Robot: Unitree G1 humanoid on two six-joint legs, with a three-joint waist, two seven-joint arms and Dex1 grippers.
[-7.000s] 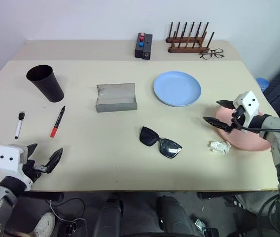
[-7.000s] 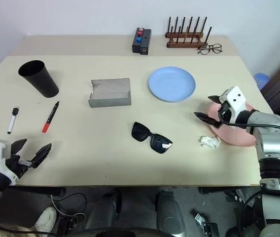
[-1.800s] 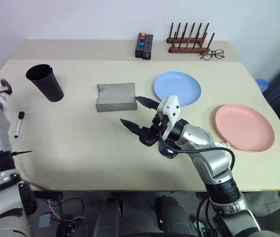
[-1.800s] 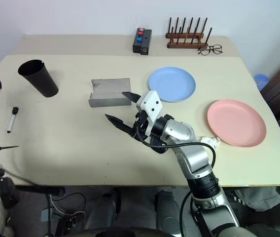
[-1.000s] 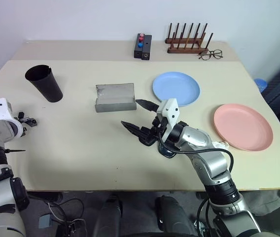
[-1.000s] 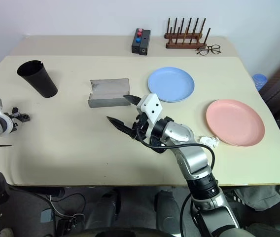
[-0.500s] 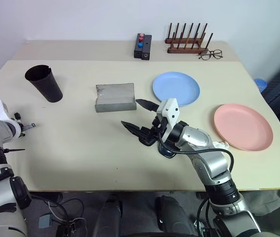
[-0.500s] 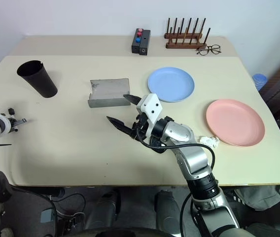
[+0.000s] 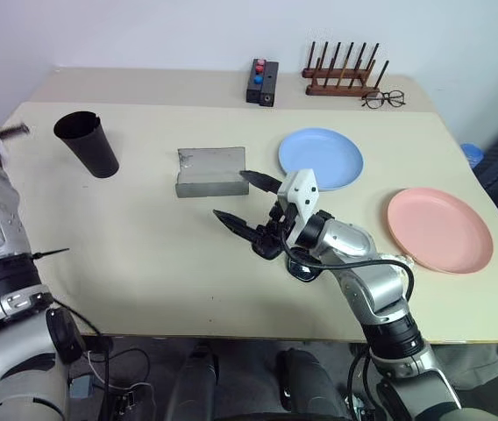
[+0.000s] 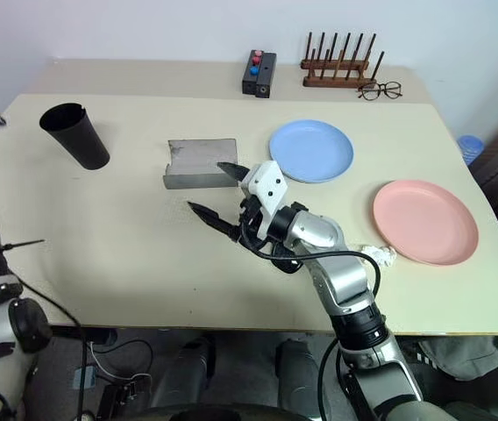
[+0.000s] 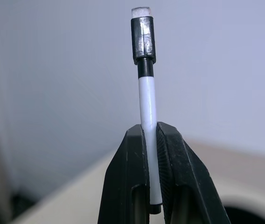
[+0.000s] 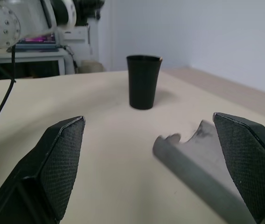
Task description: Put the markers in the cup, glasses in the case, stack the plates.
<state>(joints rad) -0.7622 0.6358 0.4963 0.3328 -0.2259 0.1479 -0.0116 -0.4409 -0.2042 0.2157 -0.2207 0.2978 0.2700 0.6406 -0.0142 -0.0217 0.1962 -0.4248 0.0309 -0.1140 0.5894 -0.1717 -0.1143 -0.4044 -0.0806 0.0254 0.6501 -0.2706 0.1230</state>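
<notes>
My left gripper (image 11: 151,128) is shut on the white marker (image 11: 147,102), whose black cap points up. In the head views it (image 9: 10,132) is raised at the far left, left of the black cup (image 9: 87,145). My right gripper (image 9: 229,194) hovers open over the table's middle, just in front of the grey case (image 9: 211,171), which lies open. The sunglasses (image 9: 302,269) lie under that hand, mostly hidden. Right of the case is the blue plate (image 9: 320,158), and the pink plate (image 9: 439,230) lies near the right edge.
At the back stand a black box with red and blue buttons (image 9: 259,82), a wooden peg rack (image 9: 345,79) and wire-framed spectacles (image 9: 382,98). A crumpled white scrap (image 9: 394,259) lies beside the pink plate.
My left gripper shut on the white marker at the table's left edge, then lifted it high and tipped it upward. The right arm has moved from the pink plate to the table's middle. The camera shifted slightly.
</notes>
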